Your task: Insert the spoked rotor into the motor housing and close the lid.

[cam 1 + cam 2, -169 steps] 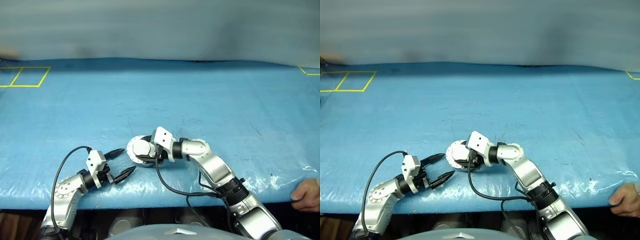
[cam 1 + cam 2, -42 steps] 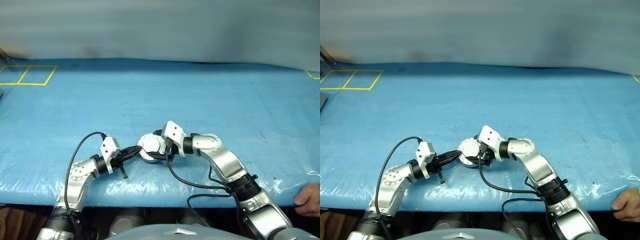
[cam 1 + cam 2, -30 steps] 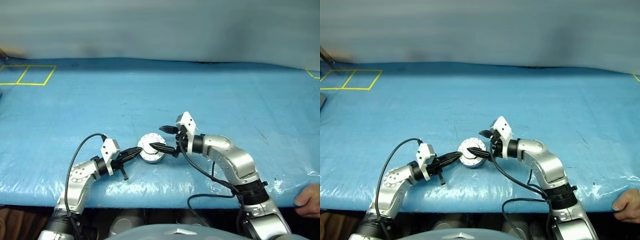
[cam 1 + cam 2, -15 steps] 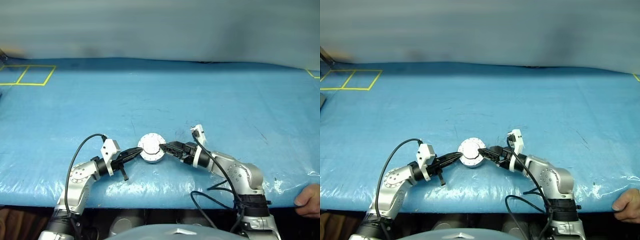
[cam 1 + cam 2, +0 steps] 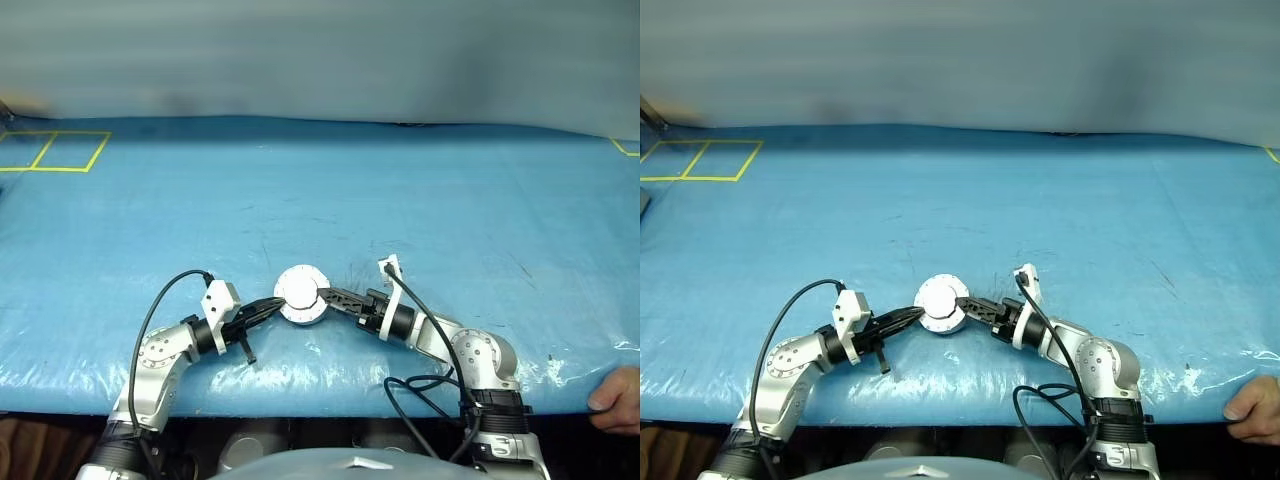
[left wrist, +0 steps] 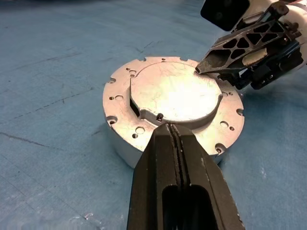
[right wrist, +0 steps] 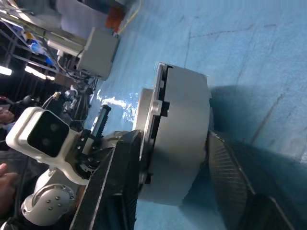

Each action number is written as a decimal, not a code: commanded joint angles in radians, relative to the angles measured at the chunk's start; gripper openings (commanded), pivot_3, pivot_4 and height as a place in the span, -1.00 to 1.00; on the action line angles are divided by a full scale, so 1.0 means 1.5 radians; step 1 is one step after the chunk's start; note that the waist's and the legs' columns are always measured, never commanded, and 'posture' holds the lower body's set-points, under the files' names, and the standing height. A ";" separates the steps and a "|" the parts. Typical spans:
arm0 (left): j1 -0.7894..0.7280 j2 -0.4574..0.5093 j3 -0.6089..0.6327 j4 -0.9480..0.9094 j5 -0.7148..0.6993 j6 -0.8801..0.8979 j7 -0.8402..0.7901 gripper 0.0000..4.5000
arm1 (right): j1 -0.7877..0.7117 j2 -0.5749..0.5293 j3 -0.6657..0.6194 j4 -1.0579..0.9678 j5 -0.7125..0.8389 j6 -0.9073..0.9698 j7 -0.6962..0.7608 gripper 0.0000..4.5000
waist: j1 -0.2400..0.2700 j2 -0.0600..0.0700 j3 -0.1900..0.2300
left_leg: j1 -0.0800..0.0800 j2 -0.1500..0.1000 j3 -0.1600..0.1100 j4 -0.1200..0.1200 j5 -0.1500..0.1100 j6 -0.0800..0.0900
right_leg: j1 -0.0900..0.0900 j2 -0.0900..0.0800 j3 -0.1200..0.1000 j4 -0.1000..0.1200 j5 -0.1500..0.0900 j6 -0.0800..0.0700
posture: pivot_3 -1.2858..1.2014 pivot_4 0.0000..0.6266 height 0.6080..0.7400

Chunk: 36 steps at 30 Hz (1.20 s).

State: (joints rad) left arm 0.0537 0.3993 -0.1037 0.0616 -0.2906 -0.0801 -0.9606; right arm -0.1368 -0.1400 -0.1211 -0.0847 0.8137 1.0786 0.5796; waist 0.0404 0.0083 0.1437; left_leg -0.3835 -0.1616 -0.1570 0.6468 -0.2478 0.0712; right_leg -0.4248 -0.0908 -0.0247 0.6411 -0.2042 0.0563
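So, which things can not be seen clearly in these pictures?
- The spoked rotor: the lid lies shut over the motor housing, hiding the inside in every view.
- Right gripper: whether its jaws actually pinch the housing; in the right wrist view one sits at each side, contact unclear.
- A person's hand: cut off by the head views' edge.

The lid [image 6: 171,92] is plain silver-grey, and the motor housing [image 7: 184,143] has a matt grey wall. The bench [image 5: 450,190] cover is blue, marked with yellow tape lines [image 5: 55,150]. Both grippers have black fingers [image 6: 177,182].
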 commanded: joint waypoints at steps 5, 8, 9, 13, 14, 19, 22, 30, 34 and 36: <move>0.008 -0.010 -0.009 -0.001 0.004 0.012 0.014 -1.00 | -0.004 0.000 0.006 -0.011 0.023 0.010 -0.004 -0.46 | -0.001 0.000 0.000 | 0.000 0.000 0.000 0.000 0.000 0.000 | 0.000 0.000 0.000 0.000 0.000 0.000 | 0.03 -0.52 1.00; 0.003 -0.024 0.005 0.001 -0.006 0.021 0.035 -1.00 | -0.003 -0.001 0.010 -0.010 0.020 0.007 -0.011 -0.46 | -0.001 0.000 0.000 | 0.000 0.000 0.000 0.000 0.000 0.000 | 0.000 0.000 0.000 0.000 0.000 0.000 | 0.03 -0.52 1.00; 0.002 -0.030 0.012 0.001 -0.013 0.024 0.040 -1.00 | -0.003 0.000 0.008 -0.009 0.021 0.006 -0.014 -0.46 | -0.001 0.000 0.000 | 0.000 0.000 0.000 0.000 0.000 0.000 | 0.000 0.000 0.000 0.000 0.000 0.000 | 0.03 -0.52 1.00; -0.001 -0.084 0.078 -0.028 -0.169 0.146 0.062 -1.00 | -0.007 0.015 -0.011 -0.003 0.037 0.006 -0.035 -0.46 | -0.004 0.000 0.000 | 0.000 0.000 0.000 0.000 0.000 0.000 | 0.000 0.000 0.000 0.000 -0.001 0.002 | 0.03 -0.52 1.00; 0.000 -0.093 0.095 -0.034 -0.206 0.175 0.063 -1.00 | -0.010 0.021 -0.022 0.001 0.046 0.007 -0.040 -0.46 | -0.006 0.000 0.000 | 0.000 0.000 0.000 0.000 0.000 0.000 | 0.000 0.000 0.000 0.001 -0.001 0.002 | 0.03 -0.52 1.00; 0.005 -0.112 0.147 -0.050 -0.294 0.237 0.060 -1.00 | -0.023 0.055 -0.074 0.011 0.099 0.015 -0.077 -0.46 | -0.014 -0.001 0.001 | -0.001 0.000 0.000 0.000 0.000 0.000 | -0.002 0.000 0.000 0.001 0.000 -0.001 | 0.03 -0.52 1.00; 0.004 -0.131 0.170 -0.064 -0.326 0.250 0.079 -0.92 | -0.035 0.074 -0.100 0.012 0.130 0.018 -0.105 -0.46 | -0.014 -0.001 0.001 | -0.001 0.000 0.000 0.000 0.000 0.000 | -0.002 0.000 0.000 0.001 0.000 -0.001 | 0.03 -0.52 1.00; 0.000 -0.174 0.218 -0.090 -0.442 0.329 0.109 0.17 | -0.090 0.136 -0.168 0.003 0.229 0.009 -0.194 -0.46 | -0.019 -0.001 0.002 | -0.003 0.000 0.000 0.000 0.001 -0.001 | -0.003 0.001 0.000 0.001 0.001 -0.002 | 0.03 -0.52 1.00; -0.004 -0.184 0.222 -0.097 -0.476 0.359 0.116 0.76 | -0.103 0.148 -0.154 -0.009 0.258 0.013 -0.212 -0.46 | -0.019 -0.001 0.002 | -0.006 0.000 0.000 0.000 0.002 -0.002 | -0.004 0.000 0.000 0.001 0.001 -0.002 | 0.03 -0.52 1.00; -0.006 -0.190 0.224 -0.098 -0.482 0.368 0.126 0.99 | -0.106 0.150 -0.145 -0.013 0.269 0.014 -0.214 -0.46 | -0.019 -0.001 0.002 | -0.006 0.000 0.000 0.000 0.003 -0.001 | -0.004 0.000 0.000 0.001 0.001 -0.002 | 0.03 -0.52 1.00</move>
State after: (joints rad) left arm 0.0543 0.1185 0.2254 -0.0420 -0.9862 0.4579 -0.7806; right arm -0.2606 0.0736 -0.3552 -0.0458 1.1432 1.1018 0.2408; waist 0.0117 0.0074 0.1466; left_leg -0.3929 -0.1619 -0.1572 0.6471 -0.2435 0.0698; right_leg -0.4307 -0.0904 -0.0240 0.6421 -0.2031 0.0538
